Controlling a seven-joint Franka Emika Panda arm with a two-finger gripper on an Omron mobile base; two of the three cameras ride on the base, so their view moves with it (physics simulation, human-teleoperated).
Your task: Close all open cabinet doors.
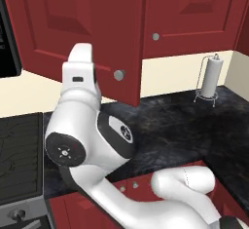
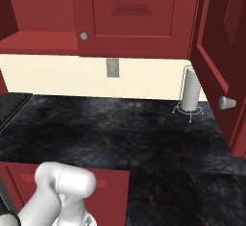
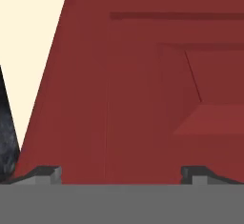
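My claw sits spread wide and empty at six o'clock of the hand view, its two dark tips well apart, and right beyond them is the raised panel of a dark-red door face. From behind on the left, my hand is up against the open cabinet door, which hangs swung out over the countertop with its round silver knob near the lower corner, at about three o'clock from my wrist. I cannot tell whether the tips touch the wood or stop just short of it.

I judge I am on the first door, lined up to push rather than grip, with the flat of the hand against the panel. The next move calls for a steady sweep that follows the door's arc back towards the cabinet, keeping the tips off the knob and off the panel's edge so they do not slip.

From the right, a second door stands open at three o'clock, its knob jutting towards me beside the paper-towel holder. The middle door at twelve o'clock looks shut.
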